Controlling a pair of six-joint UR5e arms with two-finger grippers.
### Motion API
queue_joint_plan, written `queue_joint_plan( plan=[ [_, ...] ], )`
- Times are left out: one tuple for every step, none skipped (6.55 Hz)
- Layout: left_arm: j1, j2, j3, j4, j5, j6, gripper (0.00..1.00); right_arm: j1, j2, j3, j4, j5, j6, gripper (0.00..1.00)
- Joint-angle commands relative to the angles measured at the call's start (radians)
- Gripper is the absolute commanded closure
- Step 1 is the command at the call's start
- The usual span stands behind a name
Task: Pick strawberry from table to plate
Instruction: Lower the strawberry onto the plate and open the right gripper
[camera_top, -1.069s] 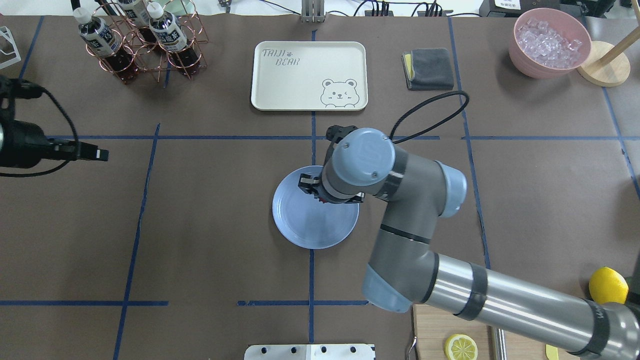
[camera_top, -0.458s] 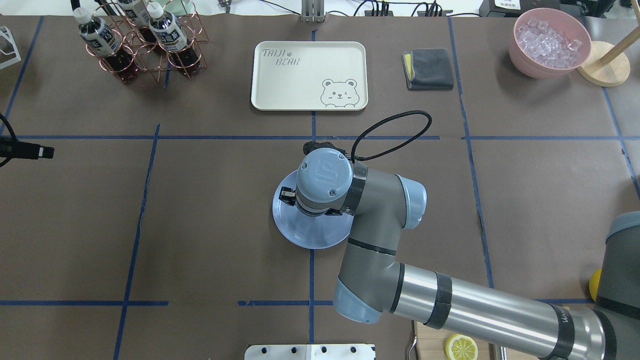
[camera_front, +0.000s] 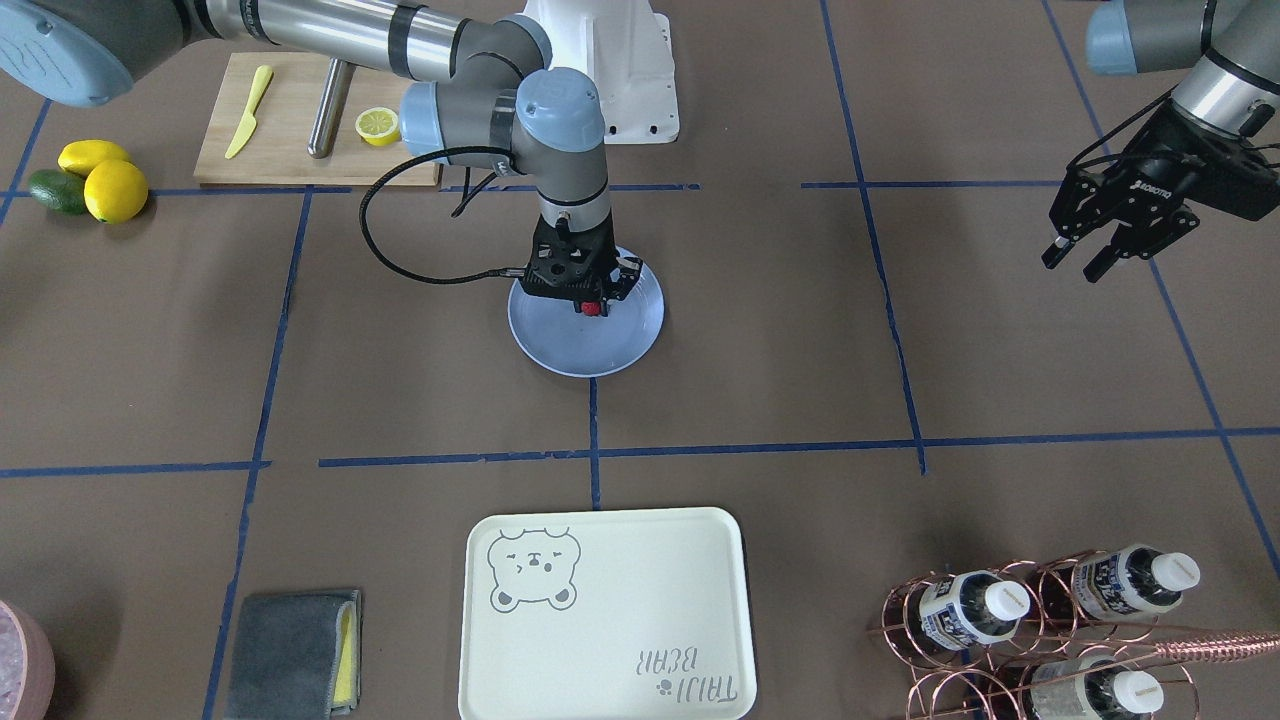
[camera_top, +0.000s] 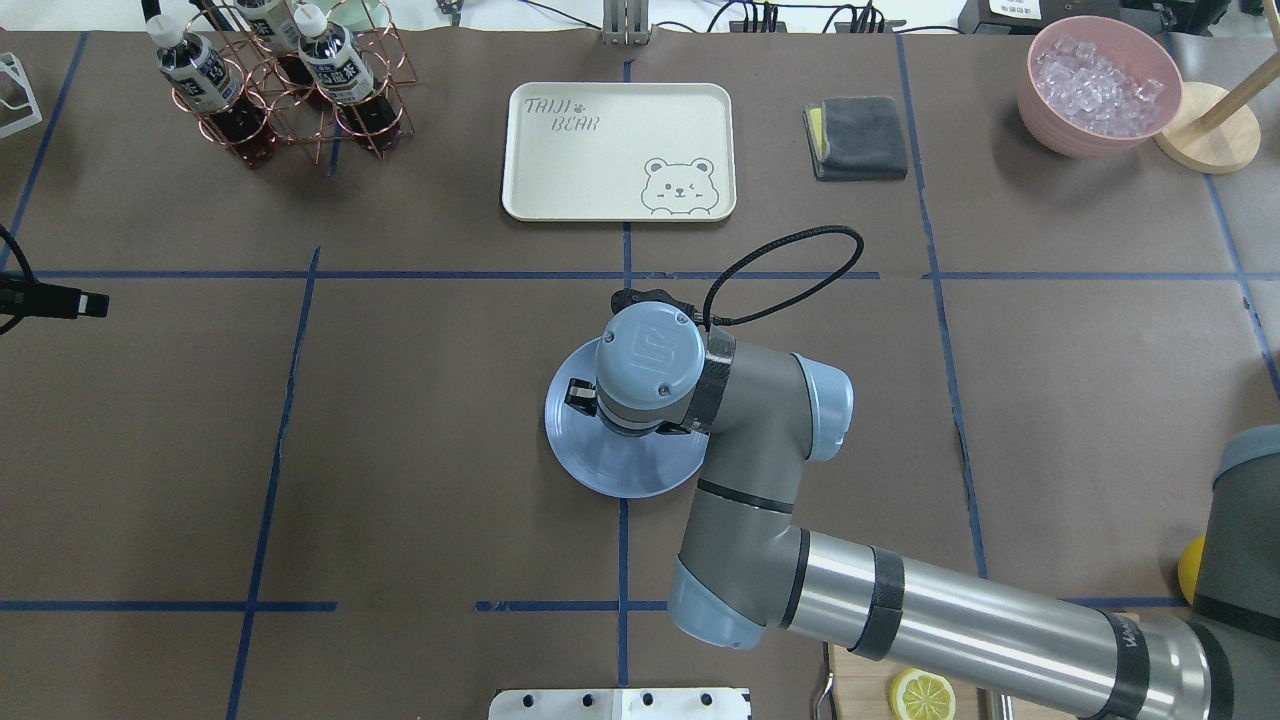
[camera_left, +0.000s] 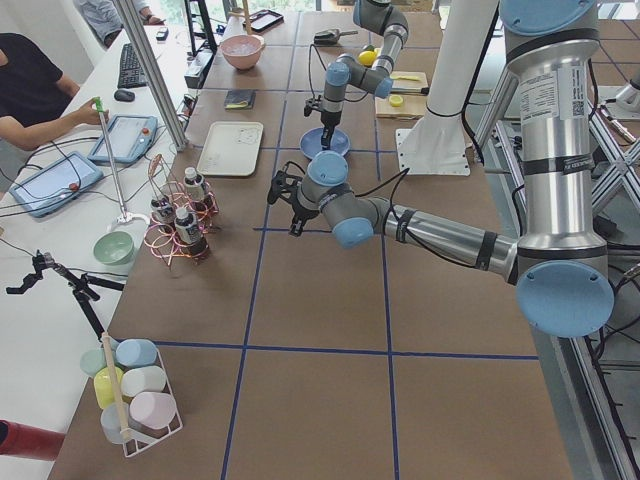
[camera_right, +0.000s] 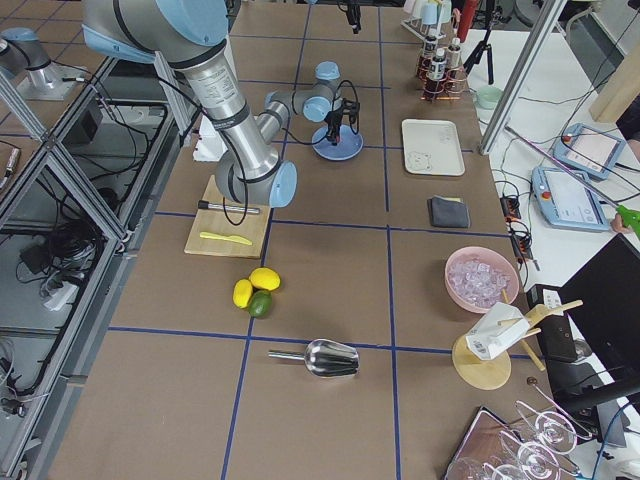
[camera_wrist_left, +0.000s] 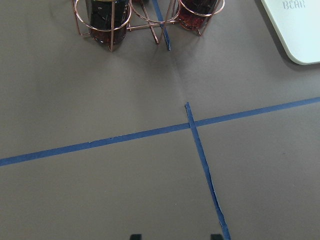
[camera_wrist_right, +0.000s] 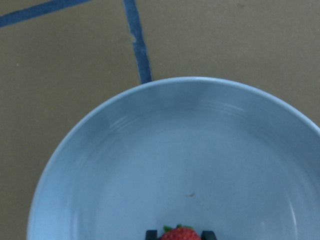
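Over the light blue plate (camera_front: 590, 352) my right gripper (camera_front: 593, 303) points straight down, shut on the small red strawberry (camera_front: 594, 309). In the right wrist view the strawberry (camera_wrist_right: 180, 234) sits between the two fingertips just above the plate (camera_wrist_right: 175, 150). From overhead the wrist hides the berry and covers much of the plate (camera_top: 600, 472). My left gripper (camera_front: 1070, 262) hangs open and empty, well off to the robot's left above the brown table (camera_top: 400, 450). Its fingertips (camera_wrist_left: 136, 236) show over blue tape lines in the left wrist view.
A cream bear tray (camera_top: 618, 150) lies beyond the plate, with a copper bottle rack (camera_top: 290, 90) at the far left. A grey cloth (camera_top: 856, 138) and a pink ice bowl (camera_top: 1100, 85) are at the far right. The cutting board (camera_front: 300, 120) and lemons (camera_front: 100, 180) lie near the robot's right.
The right arm has come down a little lower over the plate with the strawberry. The left arm has pulled back toward the left edge. Almost nothing moved in the last half second.
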Motion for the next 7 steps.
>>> queue_joint_plan(
  plan=[
    [0.001, -0.004, 0.006, 0.0, 0.001, 0.0, 0.43, 0.0, -0.001, 0.0, -0.002, -0.009, -0.002, 1.0],
    [0.001, -0.007, 0.009, 0.0, 0.001, 0.0, 0.43, 0.0, -0.001, 0.0, -0.002, -0.009, -0.002, 1.0],
    [0.001, -0.008, 0.011, 0.0, 0.001, 0.0, 0.43, 0.0, -0.003, 0.001, -0.007, -0.024, -0.005, 0.01],
    [0.001, -0.008, 0.009, 0.0, 0.001, 0.0, 0.43, 0.0, 0.0, 0.001, -0.02, -0.027, -0.005, 0.0],
    [0.001, -0.008, 0.009, 0.0, 0.001, 0.0, 0.43, 0.0, 0.002, 0.01, -0.022, -0.027, -0.007, 0.0],
    [0.001, -0.007, 0.009, 0.0, 0.001, 0.0, 0.43, 0.011, 0.0, 0.03, -0.024, -0.02, -0.007, 0.0],
    [0.001, 0.001, 0.011, 0.0, 0.001, 0.002, 0.43, 0.034, -0.027, 0.12, -0.095, -0.006, -0.01, 0.0]
  ],
)
